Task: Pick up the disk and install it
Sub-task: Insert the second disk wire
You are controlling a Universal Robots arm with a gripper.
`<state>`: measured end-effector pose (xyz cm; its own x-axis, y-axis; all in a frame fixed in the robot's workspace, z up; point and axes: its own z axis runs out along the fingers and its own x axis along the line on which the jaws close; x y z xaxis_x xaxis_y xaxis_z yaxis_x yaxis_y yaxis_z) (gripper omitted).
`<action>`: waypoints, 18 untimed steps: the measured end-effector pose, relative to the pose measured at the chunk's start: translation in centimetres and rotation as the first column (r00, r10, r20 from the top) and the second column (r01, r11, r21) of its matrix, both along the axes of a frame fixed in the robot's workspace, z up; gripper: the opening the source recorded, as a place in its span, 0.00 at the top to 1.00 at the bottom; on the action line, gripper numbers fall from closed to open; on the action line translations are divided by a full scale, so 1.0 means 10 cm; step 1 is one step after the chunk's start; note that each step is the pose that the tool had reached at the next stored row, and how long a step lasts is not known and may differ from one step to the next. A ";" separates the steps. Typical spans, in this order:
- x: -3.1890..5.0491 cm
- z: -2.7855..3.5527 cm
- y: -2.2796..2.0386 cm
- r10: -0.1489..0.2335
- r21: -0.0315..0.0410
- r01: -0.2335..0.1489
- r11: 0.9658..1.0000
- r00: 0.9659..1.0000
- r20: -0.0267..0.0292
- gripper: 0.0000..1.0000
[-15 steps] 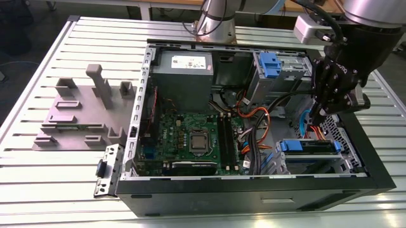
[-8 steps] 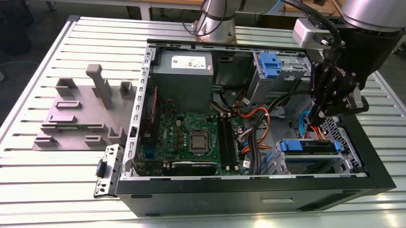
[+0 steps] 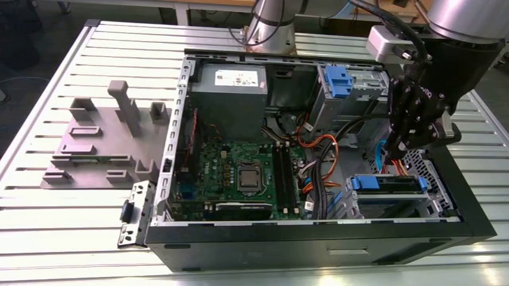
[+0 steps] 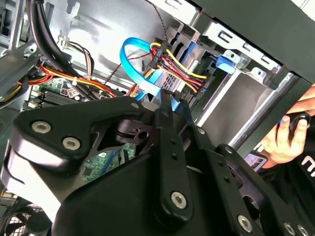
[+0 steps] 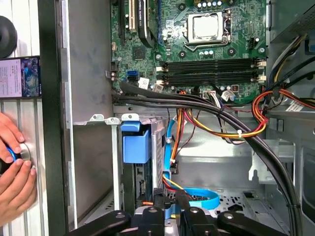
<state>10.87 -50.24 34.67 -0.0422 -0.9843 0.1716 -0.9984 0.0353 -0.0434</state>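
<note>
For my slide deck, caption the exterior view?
Robot gripper hovering inside the open computer case, above the blue-framed disk seated in its bay.

Disk (image 5: 147, 162) mostly hidden in bay; arm cut off by edge.

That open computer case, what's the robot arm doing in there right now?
The arm's gripper hangs over the drive end of the open computer case, just above the lower drive bay. The disk, in its blue carrier, already sits in that bay, with cables bunched beside it. In the first wrist view the disk shows seated in its cage, next to the motherboard. A person's hands rest on a control beside the case.
</note>
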 end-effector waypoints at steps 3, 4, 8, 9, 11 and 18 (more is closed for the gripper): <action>0.005 -0.037 0.000 0.000 0.000 0.000 1.000 1.000 -0.006 0.76; 0.005 -0.039 0.000 0.000 0.000 0.000 1.000 1.000 -0.006 0.78; 0.006 -0.041 0.000 0.000 0.000 0.000 1.000 1.000 -0.006 0.84; 0.006 -0.041 0.000 0.000 0.000 0.000 1.000 1.000 -0.006 0.84; 0.006 -0.042 -0.002 0.000 0.000 0.000 1.000 1.000 -0.006 0.84; -0.021 -0.041 -0.039 0.001 0.000 -0.001 1.000 1.000 -0.006 0.84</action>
<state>10.66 -50.64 34.25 -0.0402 -0.9843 0.1720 -0.9987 0.0343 -0.0371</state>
